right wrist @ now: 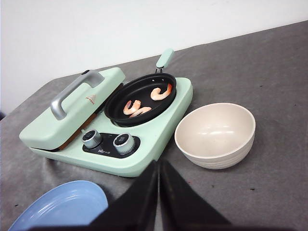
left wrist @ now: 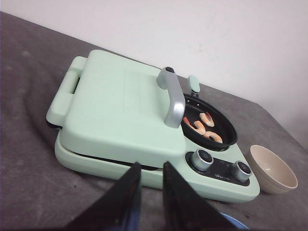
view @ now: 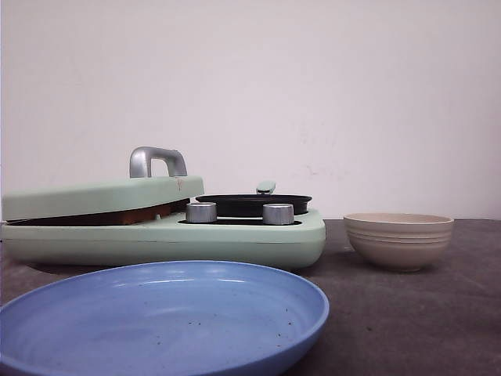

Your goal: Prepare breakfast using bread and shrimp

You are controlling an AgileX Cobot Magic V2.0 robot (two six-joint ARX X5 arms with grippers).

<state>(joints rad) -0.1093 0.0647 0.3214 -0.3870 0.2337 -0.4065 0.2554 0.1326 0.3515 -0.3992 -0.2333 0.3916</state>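
So the mint-green breakfast maker [right wrist: 108, 127] sits toward the left of the grey table [view: 438, 313], with its hinged press lid [left wrist: 118, 113] down and a brown strip of the bread [view: 129, 215] just peeking out of the gap in the front view; I can't count slices from that sliver. The shrimp [right wrist: 144, 103] are in the small black round frying pan [right wrist: 139, 96] on the machine's right half, three curled pink-orange pieces as far as I can count, lying loose and near each other. The beige ribbed bowl [right wrist: 216, 137] right beside the machine looks empty, and the blue round plate [view: 156, 321] up front is empty too apart from some crumbs. One machine, one pan, one bowl, one plate, two silver knobs [right wrist: 106, 141]. The left gripper [left wrist: 150, 192] hovers in front of the press lid with its jaws a little apart, holding nothing, and the curved silver lid handle [left wrist: 172, 96] is straight ahead of it, its long axis running away from the jaws front to back. The right gripper [right wrist: 159, 192] has its jaws pressed together, empty, in front of the gap between machine and bowl. My guess is the lid gets lifted next, and the left arm is clearly the nearer one for that; the right is nearer the pan.
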